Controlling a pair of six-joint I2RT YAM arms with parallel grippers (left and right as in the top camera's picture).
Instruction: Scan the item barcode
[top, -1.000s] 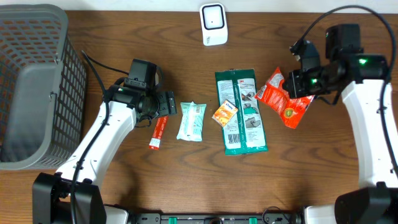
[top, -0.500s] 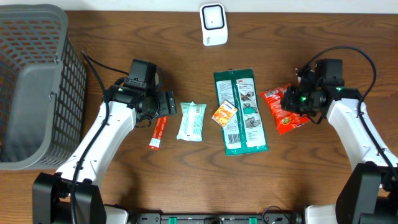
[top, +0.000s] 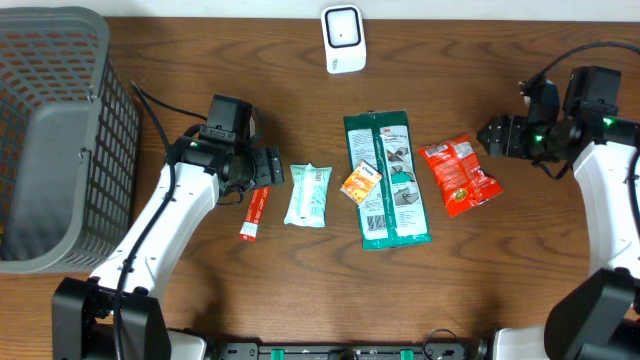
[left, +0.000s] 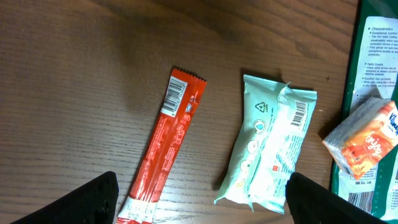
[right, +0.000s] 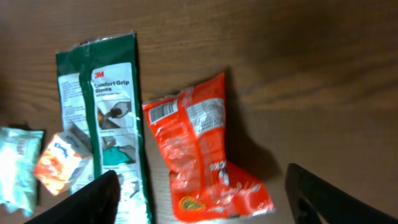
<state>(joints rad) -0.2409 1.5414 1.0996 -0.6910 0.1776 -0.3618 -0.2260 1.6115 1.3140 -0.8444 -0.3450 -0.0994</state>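
Note:
A red snack bag (top: 459, 175) lies flat on the table, its barcode end (right: 163, 112) facing up. My right gripper (top: 497, 135) hovers just right of it, open, with nothing between its fingers; in the right wrist view the bag (right: 202, 155) sits below the open gripper (right: 202, 196). The white scanner (top: 342, 38) stands at the back centre. My left gripper (top: 268, 166) is open above a red stick packet (left: 166, 146) and a mint packet (left: 270, 149), holding nothing (left: 203, 194).
A green glove package (top: 388, 180) lies mid-table with a small orange tissue pack (top: 362, 181) on its left edge. A grey mesh basket (top: 50, 130) fills the far left. Bare wood shows along the front and at the far right.
My right gripper has opened and let go of the red snack bag, which now lies on the table. The right arm has drawn back to the right. The left arm has not moved.

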